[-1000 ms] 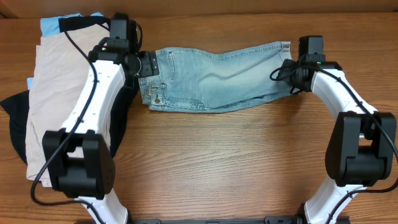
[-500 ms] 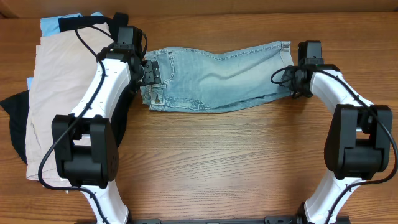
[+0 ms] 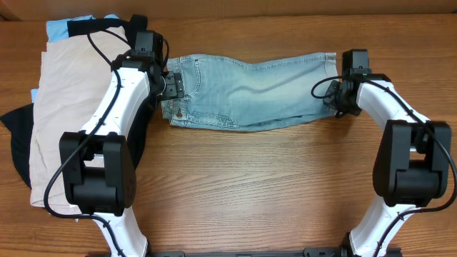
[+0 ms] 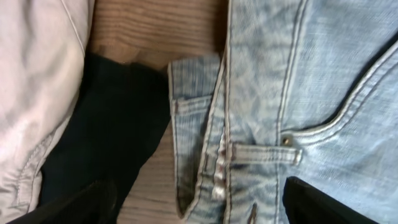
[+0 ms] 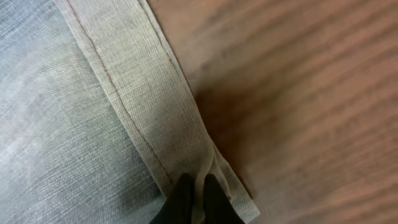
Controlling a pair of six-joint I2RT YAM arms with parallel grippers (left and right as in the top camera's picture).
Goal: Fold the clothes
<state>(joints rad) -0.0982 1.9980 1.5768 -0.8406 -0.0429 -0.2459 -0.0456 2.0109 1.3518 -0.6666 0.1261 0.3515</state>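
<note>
The light-wash denim shorts (image 3: 250, 89) lie flat across the back of the table, waistband to the left and leg hem to the right. My left gripper (image 3: 173, 84) hovers open over the waistband. In the left wrist view its dark fingers (image 4: 314, 202) stand far apart on either side of the waistband and belt loop (image 4: 219, 168), holding nothing. My right gripper (image 3: 335, 96) is at the leg hem. In the right wrist view it (image 5: 198, 198) is shut on a pinched fold of the hem (image 5: 155, 118).
A pile of other clothes sits at the left: beige shorts (image 3: 68, 93), a black piece (image 3: 18, 135) and a sky-blue piece (image 3: 64, 27). Black cloth (image 4: 112, 124) and beige cloth (image 4: 37, 81) lie just left of the waistband. Bare wooden tabletop (image 3: 264, 185) lies in front.
My right gripper has closed onto the leg hem, and the hem has bunched slightly. The left arm shifted a little toward the waistband and has stayed open.
</note>
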